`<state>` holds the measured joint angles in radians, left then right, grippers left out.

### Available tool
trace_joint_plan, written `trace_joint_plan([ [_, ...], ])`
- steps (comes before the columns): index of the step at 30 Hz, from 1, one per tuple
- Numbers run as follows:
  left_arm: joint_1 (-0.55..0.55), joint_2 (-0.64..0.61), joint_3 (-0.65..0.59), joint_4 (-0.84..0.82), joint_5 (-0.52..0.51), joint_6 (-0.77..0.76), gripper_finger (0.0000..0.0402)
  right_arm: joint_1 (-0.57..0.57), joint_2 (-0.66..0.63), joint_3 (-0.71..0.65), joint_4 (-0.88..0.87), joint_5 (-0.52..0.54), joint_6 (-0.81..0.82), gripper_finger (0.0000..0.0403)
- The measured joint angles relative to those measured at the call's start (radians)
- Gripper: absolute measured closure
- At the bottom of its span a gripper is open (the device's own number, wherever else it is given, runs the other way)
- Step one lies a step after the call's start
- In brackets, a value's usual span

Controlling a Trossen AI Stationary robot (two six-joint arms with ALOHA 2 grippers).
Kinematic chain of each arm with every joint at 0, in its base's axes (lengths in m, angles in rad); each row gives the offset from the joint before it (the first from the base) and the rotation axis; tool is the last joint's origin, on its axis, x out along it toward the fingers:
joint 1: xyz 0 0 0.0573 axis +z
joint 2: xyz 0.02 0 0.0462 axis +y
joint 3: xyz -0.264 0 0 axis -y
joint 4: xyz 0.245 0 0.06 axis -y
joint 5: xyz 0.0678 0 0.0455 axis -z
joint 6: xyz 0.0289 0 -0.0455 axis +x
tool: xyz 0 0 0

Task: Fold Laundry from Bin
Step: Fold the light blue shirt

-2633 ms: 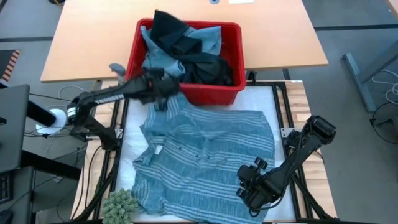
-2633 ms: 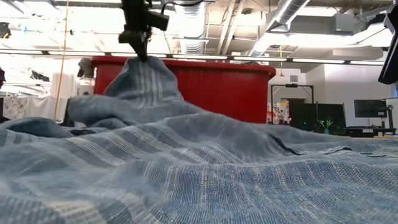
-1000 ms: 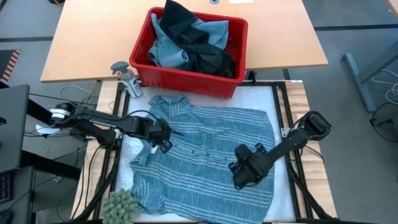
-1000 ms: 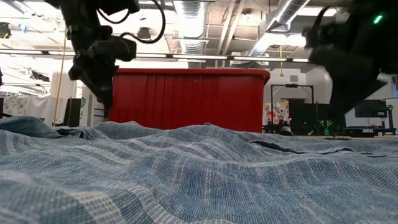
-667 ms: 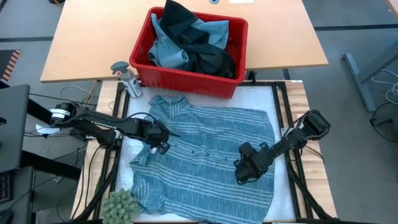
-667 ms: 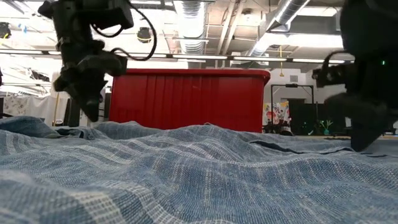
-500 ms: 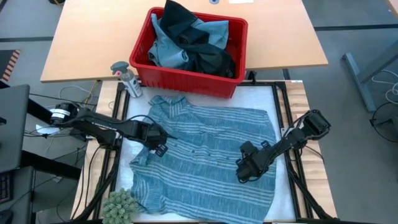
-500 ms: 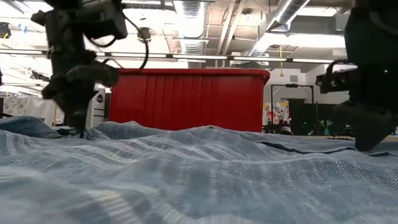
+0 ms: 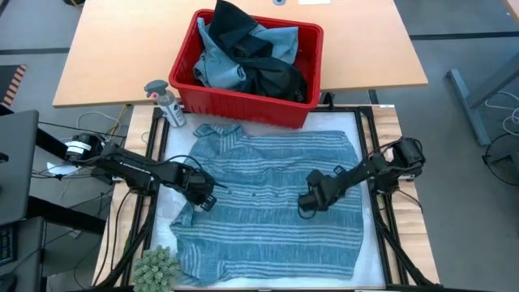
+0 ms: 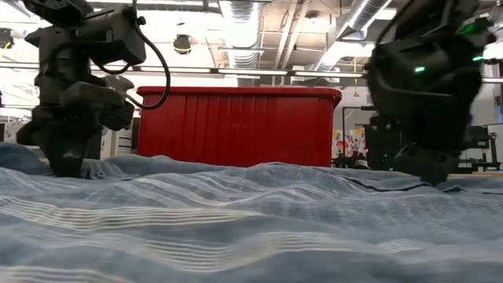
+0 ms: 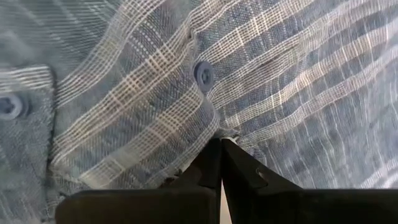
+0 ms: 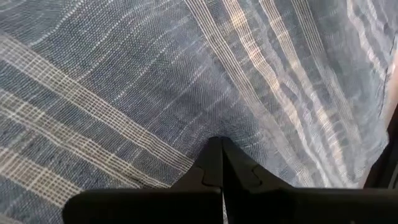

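One striped shirt (image 9: 268, 203) flat mid-frame, collar toward left, long axis horizontal | two claws closed, tips on the cloth: left claw (image 9: 212, 195), right claw (image 9: 302, 207)

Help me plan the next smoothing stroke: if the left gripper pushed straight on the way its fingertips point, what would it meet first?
Most likely the striped shirt itself. The left gripper is shut, its tips right at the cloth beside a button. Whether they already touch the fabric or pinch a fold is hard to tell.

Left gripper (image 9: 212, 193) and right gripper (image 9: 302, 204) low, fingers closed.
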<state>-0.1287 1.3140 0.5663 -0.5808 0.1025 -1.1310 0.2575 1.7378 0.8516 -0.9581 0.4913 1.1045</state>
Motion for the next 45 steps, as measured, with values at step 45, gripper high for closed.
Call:
trace_joint_plan([
  [45, -0.164, 0.176, 0.136, -0.024, -0.03, -0.008, 0.0401, 0.401, -0.107, -0.047, 0.094, -0.127, 0.394, 0.0384],
])
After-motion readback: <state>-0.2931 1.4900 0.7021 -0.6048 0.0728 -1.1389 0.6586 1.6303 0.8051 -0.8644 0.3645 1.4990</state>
